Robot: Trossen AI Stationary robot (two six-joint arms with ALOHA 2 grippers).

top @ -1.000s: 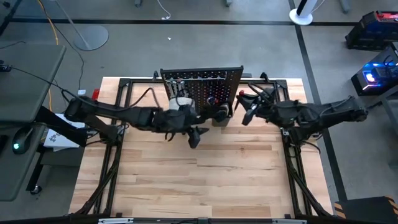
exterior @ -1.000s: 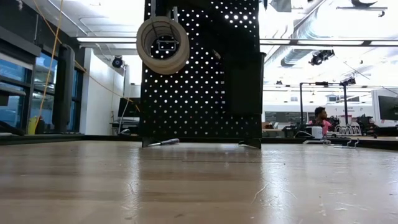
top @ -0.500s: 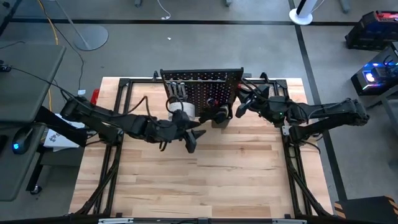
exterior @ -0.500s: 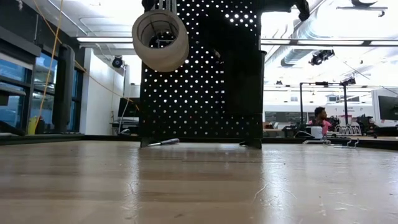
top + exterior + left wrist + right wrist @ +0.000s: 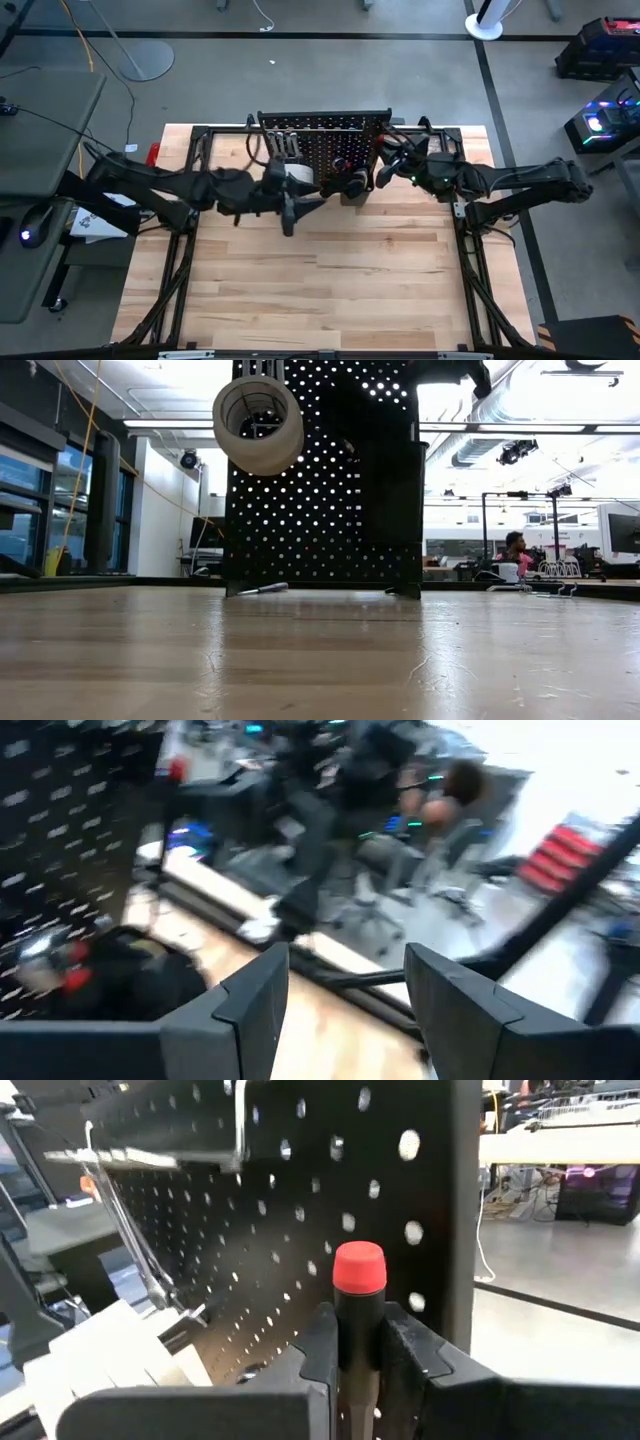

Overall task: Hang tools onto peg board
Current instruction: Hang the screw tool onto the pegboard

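Observation:
The black peg board (image 5: 325, 140) stands upright at the table's far edge. A white tape roll (image 5: 260, 422) hangs on a hook at the board's upper left and also shows in the high view as the tape roll (image 5: 298, 172). My left gripper (image 5: 298, 208) hovers open and empty in front of the board, near the roll; the left wrist view shows the gripper (image 5: 345, 970) with nothing between its fingers. My right gripper (image 5: 384, 165) is at the board's right edge, shut on a dark-handled, red-capped screwdriver (image 5: 358, 1280). Its shaft is hidden. My right gripper pinches the screwdriver's dark handle (image 5: 358, 1325) between its two fingers, just below the red cap (image 5: 358, 1267), which sticks out past the fingertips. The fingers lie roughly level, coming from the table's right toward the board. The tool is lifted clear of the table.
A black bin (image 5: 352, 186) is fixed low on the board's front. A slim tool (image 5: 262, 589) lies on the table at the board's foot. Metal rods and wire hooks (image 5: 140, 1260) hang on the board. The wooden table (image 5: 320, 290) stretches out in front. A person (image 5: 515, 550) sits far off.
My left gripper has risen, staying open near the tape roll. The roll has settled a little higher and tilted on its hook. My right gripper has moved with the screwdriver closer to the board's right edge.

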